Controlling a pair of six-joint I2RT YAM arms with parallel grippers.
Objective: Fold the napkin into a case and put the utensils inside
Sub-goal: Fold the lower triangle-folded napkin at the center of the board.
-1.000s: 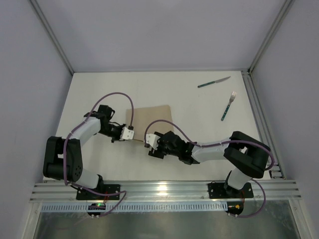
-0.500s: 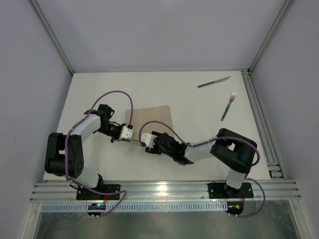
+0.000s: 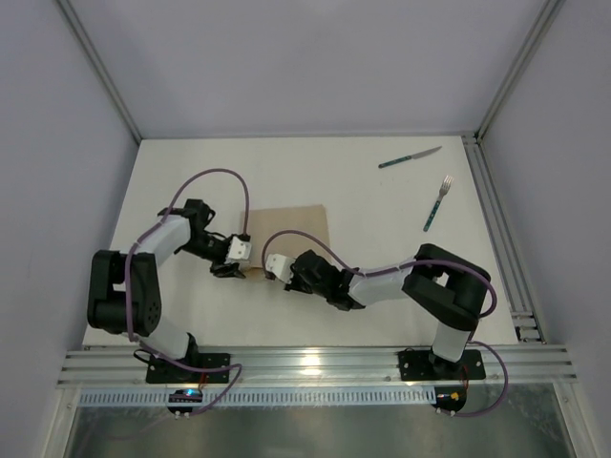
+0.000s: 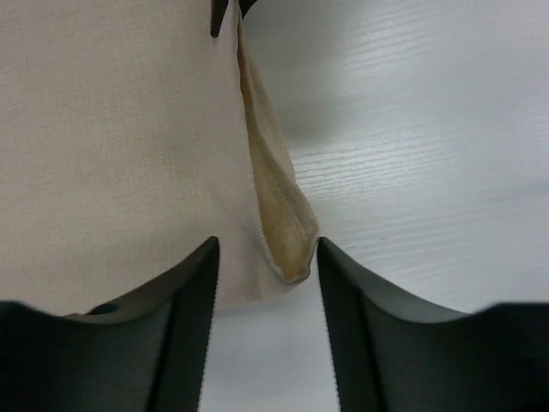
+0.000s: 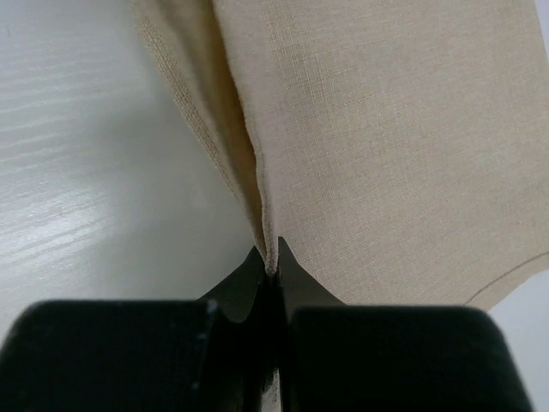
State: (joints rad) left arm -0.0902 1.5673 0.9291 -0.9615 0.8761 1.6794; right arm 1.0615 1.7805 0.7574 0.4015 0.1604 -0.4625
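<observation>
- Since the plain beige-tan soft cloth napkin (image 3: 294,224) lies limp and light on the white table (image 3: 382,219), pinch its edges.
- Left gripper (image 4: 266,257): jaws apart astride its curled corner.
- Right gripper (image 5: 270,257): jaws pinched on its raised edge fold.

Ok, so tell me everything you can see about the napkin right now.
The napkin is a plain beige-tan woven cloth, roughly rectangular. It lies mostly flat on the white table, just ahead of both arms. Its near edge is raised into a ridge. The right gripper is shut on that ridge, pinching the cloth's layers together. The left gripper is open, with its jaws on either side of a near corner but not clamping it. That corner looks doubled over and a darker tan.
</observation>
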